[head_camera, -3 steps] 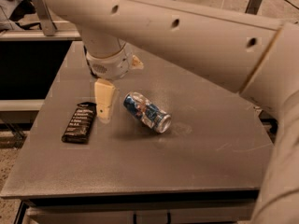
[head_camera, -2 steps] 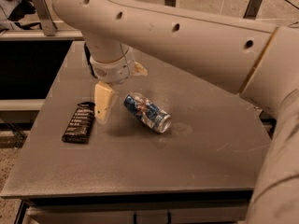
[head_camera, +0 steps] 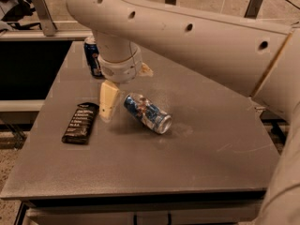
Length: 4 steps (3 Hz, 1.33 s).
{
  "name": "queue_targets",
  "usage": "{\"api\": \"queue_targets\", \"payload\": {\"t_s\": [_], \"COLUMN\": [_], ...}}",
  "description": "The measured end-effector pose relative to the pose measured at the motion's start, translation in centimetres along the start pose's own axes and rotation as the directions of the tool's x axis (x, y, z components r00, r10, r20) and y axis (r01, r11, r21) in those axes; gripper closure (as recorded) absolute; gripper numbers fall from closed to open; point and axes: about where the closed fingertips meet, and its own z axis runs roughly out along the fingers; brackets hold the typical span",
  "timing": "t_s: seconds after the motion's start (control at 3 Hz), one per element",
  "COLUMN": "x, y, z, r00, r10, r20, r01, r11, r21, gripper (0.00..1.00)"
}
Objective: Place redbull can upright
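Note:
The redbull can (head_camera: pixel 147 112), slim, silver and blue with a silver top, lies on its side near the middle of the grey table (head_camera: pixel 211 149), top end pointing to the front right. My gripper (head_camera: pixel 126 87) hangs just behind and to the left of it, open and empty. One cream finger (head_camera: pixel 108 101) reaches down to the table right beside the can's bottom end. Only a small piece of the other finger (head_camera: pixel 146 70) shows, behind the wrist. The big cream arm crosses the upper part of the view.
A wider dark blue can (head_camera: pixel 92 55) stands upright at the table's back left, partly behind the arm. A black snack packet (head_camera: pixel 80 122) lies flat to the left of the gripper. The table's left and front edges are close by.
The arm has shifted slightly to the right, so the dark blue can behind it now shows. The redbull can and the black packet have not moved.

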Motion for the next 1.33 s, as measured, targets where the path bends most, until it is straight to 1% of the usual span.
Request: {"api": "queue_targets", "payload": {"t_s": [0.33, 0.67, 1.0, 1.33], "x": [1.3, 2.5, 2.3, 2.2], "y": [-1.0, -1.7, -1.7, -1.7], "z": [0.7, 1.4, 1.3, 1.3], "r00": [0.999, 0.995, 0.996, 0.995], "r10": [0.052, 0.096, 0.094, 0.095], "r20": [-0.016, -0.013, -0.003, 0.005], "r01": [-0.052, -0.096, -0.094, -0.095], "r11": [0.9986, 0.9954, 0.9955, 0.9955], "r21": [0.005, 0.000, 0.001, 0.002], "gripper": [0.00, 0.00, 0.19, 0.41]}}
